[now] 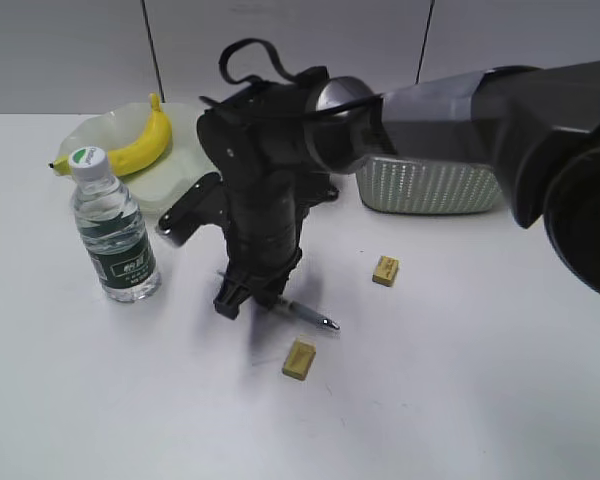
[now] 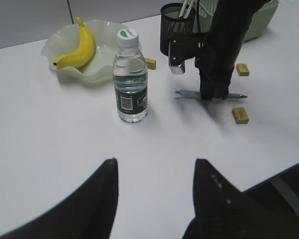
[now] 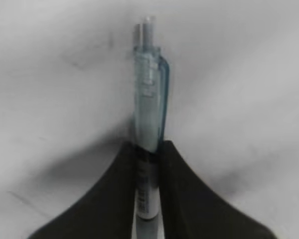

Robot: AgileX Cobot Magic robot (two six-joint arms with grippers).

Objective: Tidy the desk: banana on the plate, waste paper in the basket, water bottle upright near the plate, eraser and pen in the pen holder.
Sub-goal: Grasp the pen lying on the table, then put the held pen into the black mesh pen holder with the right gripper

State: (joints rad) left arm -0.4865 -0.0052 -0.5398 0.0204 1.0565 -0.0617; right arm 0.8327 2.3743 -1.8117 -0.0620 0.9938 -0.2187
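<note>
My right pincer (image 3: 148,172) is down on the desk (image 1: 480,400), jaws clamped on the pen (image 3: 148,99), which lies flat under me. My left pincer (image 2: 154,199) hangs apart, empty. Banana (image 1: 145,140) sits on the plate (image 1: 180,175); water bottle (image 1: 115,235) stands upright beside it. Risk: I judge the hold narrow, so the pen may pivot or slip on lifting.

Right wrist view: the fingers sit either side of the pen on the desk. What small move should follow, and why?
Probably a short straight lift. The right gripper has its fingers pressed against both sides of the pen, which lies flat on the desk. Raising it would confirm the grip before carrying it to the pen holder.
</note>
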